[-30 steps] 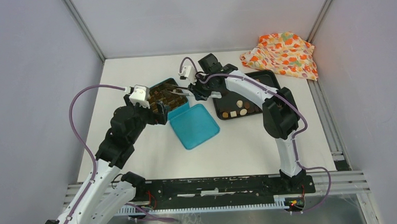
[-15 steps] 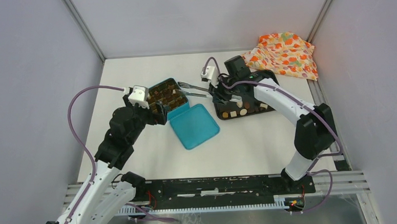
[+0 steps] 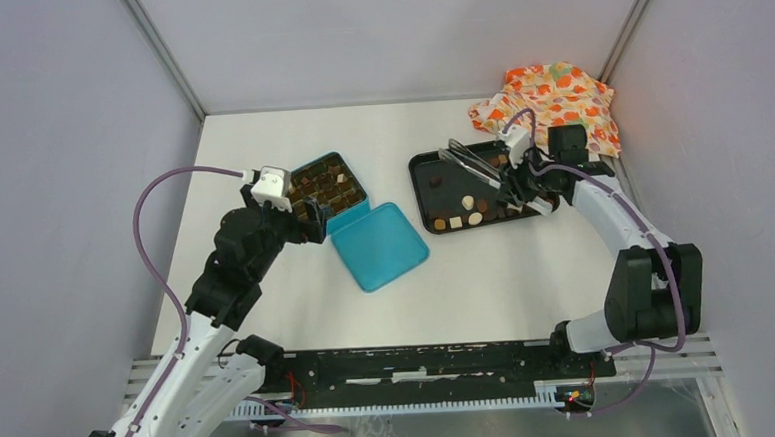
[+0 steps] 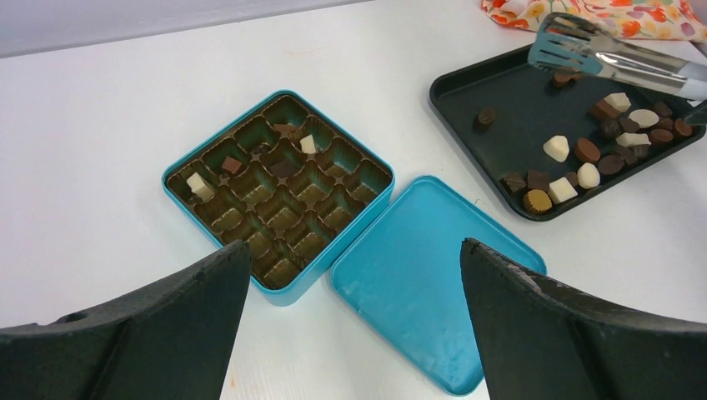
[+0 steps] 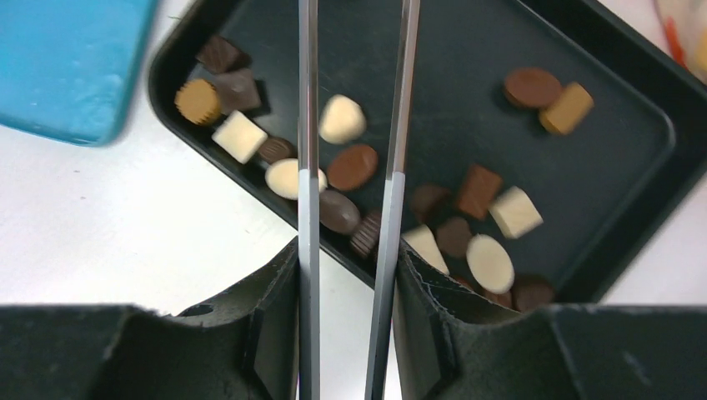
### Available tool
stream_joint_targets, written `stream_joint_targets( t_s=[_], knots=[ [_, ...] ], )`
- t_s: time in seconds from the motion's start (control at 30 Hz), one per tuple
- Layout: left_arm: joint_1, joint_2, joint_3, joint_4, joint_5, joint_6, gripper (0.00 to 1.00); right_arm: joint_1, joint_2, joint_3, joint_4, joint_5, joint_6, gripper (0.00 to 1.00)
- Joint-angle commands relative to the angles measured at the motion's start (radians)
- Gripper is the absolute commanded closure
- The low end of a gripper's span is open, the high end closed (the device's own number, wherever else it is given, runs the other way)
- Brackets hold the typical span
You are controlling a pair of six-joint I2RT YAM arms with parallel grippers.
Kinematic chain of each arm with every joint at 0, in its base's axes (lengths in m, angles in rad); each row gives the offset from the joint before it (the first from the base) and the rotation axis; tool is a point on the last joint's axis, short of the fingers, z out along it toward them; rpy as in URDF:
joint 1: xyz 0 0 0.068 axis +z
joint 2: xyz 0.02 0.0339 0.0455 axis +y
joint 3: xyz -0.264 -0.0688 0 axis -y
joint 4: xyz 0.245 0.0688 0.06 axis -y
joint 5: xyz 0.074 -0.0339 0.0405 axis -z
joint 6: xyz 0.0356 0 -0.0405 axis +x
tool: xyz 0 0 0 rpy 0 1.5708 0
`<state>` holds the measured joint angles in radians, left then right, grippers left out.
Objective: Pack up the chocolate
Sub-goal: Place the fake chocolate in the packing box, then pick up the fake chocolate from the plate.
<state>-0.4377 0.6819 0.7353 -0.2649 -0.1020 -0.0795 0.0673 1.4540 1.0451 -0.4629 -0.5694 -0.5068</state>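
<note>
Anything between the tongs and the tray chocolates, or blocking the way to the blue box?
Nothing visible. The right end effector's tongs hang open above the chocolate in the tray; the box is uncovered, its lid lying beside it.

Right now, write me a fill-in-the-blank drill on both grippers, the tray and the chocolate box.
1. The right gripper is shut on the metal tongs, which reach out over the ____ tray.
2. The left gripper holds nothing, and its jaws stand ____.
3. The teal box holds exactly ____ white pieces of chocolate.

Missing words: black; open; two.
</note>
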Motion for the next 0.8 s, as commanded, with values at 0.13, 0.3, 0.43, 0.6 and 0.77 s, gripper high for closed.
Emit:
stream_joint_targets(
  t_s=[0.13, 0.3, 0.43, 0.6, 0.77],
  knots=[
    [0.005, 0.007, 0.023, 0.013, 0.008, 0.002, 0.0, -0.139, -0.086, -0.068, 0.036, 0.068, -0.046, 0.57],
    [0.005, 0.01, 0.023, 0.015, 0.016, 0.001, 0.0, -0.187, -0.104, -0.094, 0.011, 0.116, -0.058, 0.57],
    [0.005, 0.009, 0.022, 0.015, 0.021, 0.0, 0.0, -0.246, -0.107, -0.109, 0.021, 0.175, -0.052, 0.57],
    [0.004, 0.007, 0.022, 0.016, 0.024, -0.002, 0.0, -0.271, -0.07, -0.109, 0.023, 0.224, -0.052, 0.57],
    [0.004, 0.001, 0.023, 0.016, 0.024, -0.002, 0.0, -0.279, -0.035, -0.103, 0.015, 0.235, -0.054, 0.57]
  ],
)
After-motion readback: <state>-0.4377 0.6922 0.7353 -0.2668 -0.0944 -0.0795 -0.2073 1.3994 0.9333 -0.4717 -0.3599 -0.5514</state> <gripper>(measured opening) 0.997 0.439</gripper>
